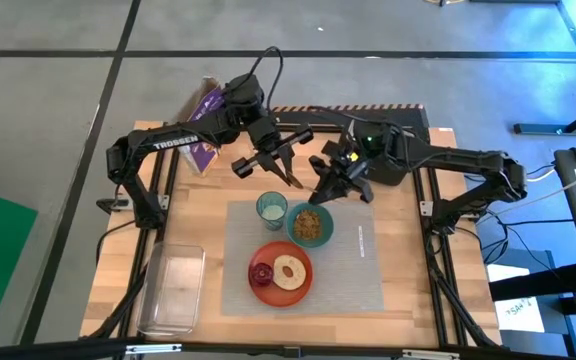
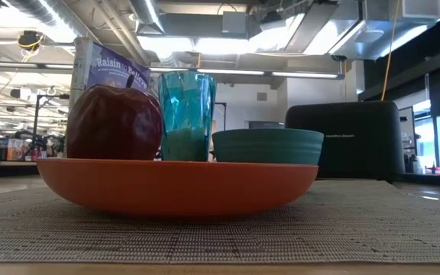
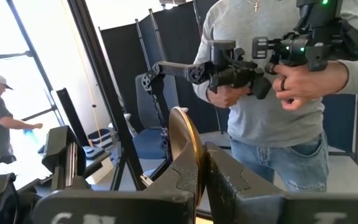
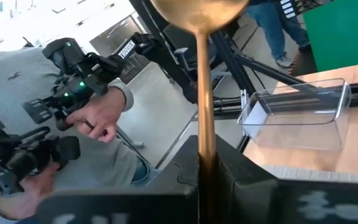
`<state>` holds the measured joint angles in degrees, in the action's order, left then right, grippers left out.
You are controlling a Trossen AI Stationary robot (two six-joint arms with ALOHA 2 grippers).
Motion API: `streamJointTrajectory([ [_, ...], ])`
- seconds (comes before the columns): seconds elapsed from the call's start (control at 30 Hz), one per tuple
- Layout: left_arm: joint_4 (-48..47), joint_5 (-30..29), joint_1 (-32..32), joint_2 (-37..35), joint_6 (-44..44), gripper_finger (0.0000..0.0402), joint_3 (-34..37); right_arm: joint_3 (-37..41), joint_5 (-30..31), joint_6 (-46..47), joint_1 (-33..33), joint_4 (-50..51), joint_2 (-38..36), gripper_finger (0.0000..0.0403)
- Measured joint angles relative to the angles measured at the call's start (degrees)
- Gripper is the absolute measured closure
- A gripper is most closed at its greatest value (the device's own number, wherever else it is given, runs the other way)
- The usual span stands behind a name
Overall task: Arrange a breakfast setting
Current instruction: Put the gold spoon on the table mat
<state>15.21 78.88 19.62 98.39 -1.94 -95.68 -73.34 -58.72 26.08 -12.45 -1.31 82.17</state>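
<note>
A grey placemat (image 1: 358, 270) holds an orange plate (image 1: 268, 290) with a bagel (image 1: 290, 272) and a dark red fruit (image 1: 263, 273), a teal bowl (image 1: 310, 225) with brown cereal in it, and a teal cup (image 1: 271, 208). My right gripper (image 1: 321, 192) is just behind the bowl, shut on a gold spoon (image 4: 202, 93). My left gripper (image 1: 290, 172) is behind the cup, shut on a thin curved gold piece (image 3: 182, 143) seen edge-on. Neither gripper shows in the low view. My left gripper pinches the gold piece's lower part (image 3: 194, 180) between its two fingers. The piece stands out past the fingertips, edge-on; which part of it this is I cannot tell. It is lifted clear of the table. My right gripper pinches the spoon's handle (image 4: 205, 134) between its two fingers. The handle runs along the fingers and out past their tips, and the spoon's bowl (image 4: 197, 12) is at the free far end. The spoon is clear of the table.
A black toaster (image 1: 398, 130) stands at the table's back, a purple cereal box (image 1: 206, 125) at the back left, and a clear plastic tub (image 1: 173, 290) at the near left. A person (image 3: 272, 112) with hand-held controllers stands beyond the table.
</note>
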Motion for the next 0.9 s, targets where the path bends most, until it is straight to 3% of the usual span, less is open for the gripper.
streamJointTrajectory([
  [0.57, -1.8, -1.2, -0.6, 0.0, 0.2, 0.0389, 0.0, 0.1, 0.4, -2.7, 0.1, 1.5, -0.4, 0.0398],
  [0.77, -1.9, -8.5, -0.4, -0.1, 13.6, 0.0372, 0.0, 0.1, 2.9, -4.7, 0.2, 4.7, -1.0, 0.0399],
  [0.9, -2.2, -14.2, 0.6, 0.1, 27.8, 0.0330, 0.0, 0.1, 9.9, -7.4, 0.1, 12.0, -2.4, 0.0401],
])
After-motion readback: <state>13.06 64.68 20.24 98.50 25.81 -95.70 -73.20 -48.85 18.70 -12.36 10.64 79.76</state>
